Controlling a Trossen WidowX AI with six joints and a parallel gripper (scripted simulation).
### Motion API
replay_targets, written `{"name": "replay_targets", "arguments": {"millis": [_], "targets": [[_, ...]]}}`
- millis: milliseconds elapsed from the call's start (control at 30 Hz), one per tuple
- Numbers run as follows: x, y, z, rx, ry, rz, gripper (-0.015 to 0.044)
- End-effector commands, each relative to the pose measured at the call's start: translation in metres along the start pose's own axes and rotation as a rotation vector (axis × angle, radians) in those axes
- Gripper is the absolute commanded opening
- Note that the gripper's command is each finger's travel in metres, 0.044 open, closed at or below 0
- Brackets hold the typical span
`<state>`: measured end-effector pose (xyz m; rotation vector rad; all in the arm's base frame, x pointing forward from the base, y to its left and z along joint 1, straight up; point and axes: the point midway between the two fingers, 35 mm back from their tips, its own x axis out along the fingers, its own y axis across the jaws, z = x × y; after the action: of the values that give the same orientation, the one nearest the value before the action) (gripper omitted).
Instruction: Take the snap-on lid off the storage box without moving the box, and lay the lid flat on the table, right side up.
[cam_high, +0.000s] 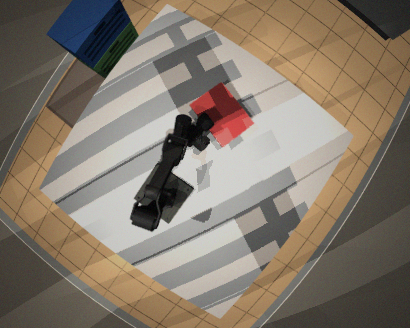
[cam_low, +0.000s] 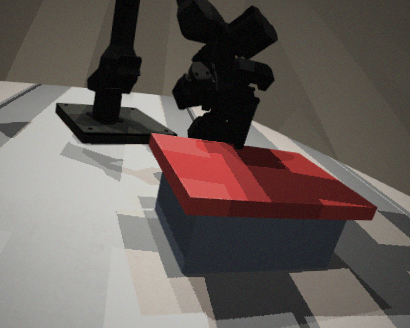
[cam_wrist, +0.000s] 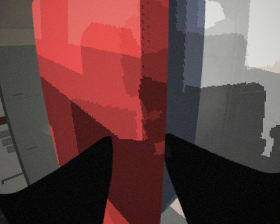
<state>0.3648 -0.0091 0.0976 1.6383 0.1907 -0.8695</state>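
The red lid (cam_high: 229, 112) (cam_low: 215, 172) (cam_wrist: 100, 50) sits on top of the dark blue-grey storage box (cam_low: 260, 242) (cam_wrist: 185, 75), covering its opening, with no clear gap under its rim. The box stands on the table and is hidden under the lid in the top view. My gripper (cam_high: 206, 133) (cam_low: 240, 145) (cam_wrist: 138, 142) is shut on the lid's near edge, the one facing the arm base. In the wrist view one finger is at the lid's top side and the other is at its rim, beside the box wall. The finger farther from the exterior camera is hidden there.
The arm's base plate (cam_high: 181, 191) (cam_low: 75, 122) stands on the patterned table top (cam_high: 320, 120) (cam_low: 50, 200). A blue and green block-like object (cam_high: 90, 32) is beyond the upper left edge. A dark object (cam_high: 382, 17) is at the upper right corner.
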Motion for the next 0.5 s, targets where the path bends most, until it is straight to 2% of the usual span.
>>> {"name": "replay_targets", "arguments": {"millis": [0,467], "targets": [[-0.0009,0.0010,0.0001,0.000,0.000,0.000,0.0000],[-0.0032,0.0027,0.0004,0.000,0.000,0.000,0.0000]]}}
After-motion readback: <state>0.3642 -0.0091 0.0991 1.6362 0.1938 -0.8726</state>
